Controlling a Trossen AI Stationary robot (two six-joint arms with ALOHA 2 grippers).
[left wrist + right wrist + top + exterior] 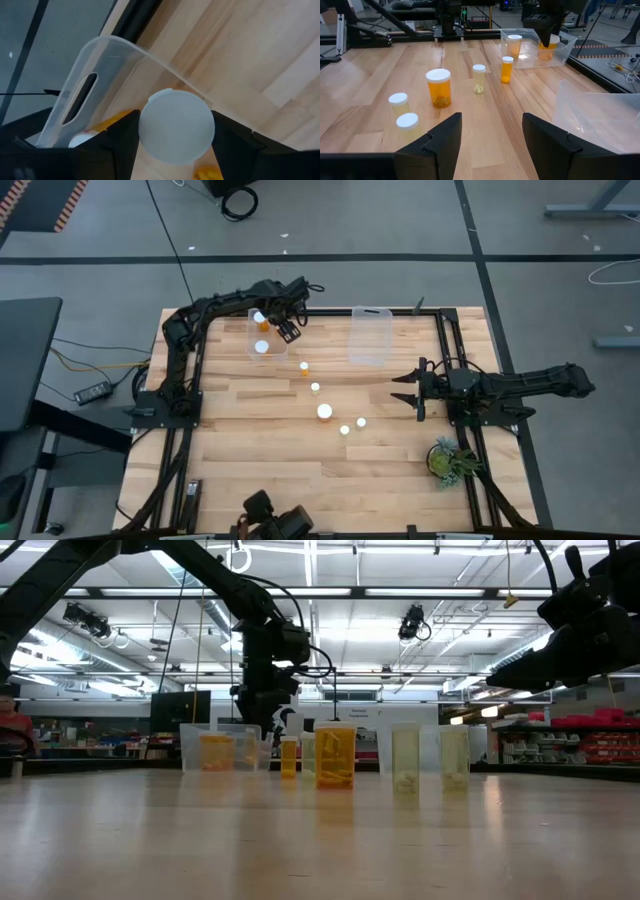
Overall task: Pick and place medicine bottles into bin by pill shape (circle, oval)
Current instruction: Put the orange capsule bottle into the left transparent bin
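The left end effector (279, 317) hangs over the left bin (262, 350), its fingers (117, 142) pinching a white-capped bottle (176, 126) just above the bin's rim. Another bottle (262, 347) already stands inside that bin. The right end effector (404, 389) waits with fingers spread near the worktop's (260, 450) right side. Five more bottles (324, 412) stand loose mid-worktop. The second bin (369, 336) sits nearby.

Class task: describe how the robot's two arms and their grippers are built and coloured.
Both arms are dark, jointed segments mounted on black frames at the table's sides. Black cables loop along the left arm. The right gripper ends in two pointed black fingers; the left gripper's fingers are broad, angular and matte.
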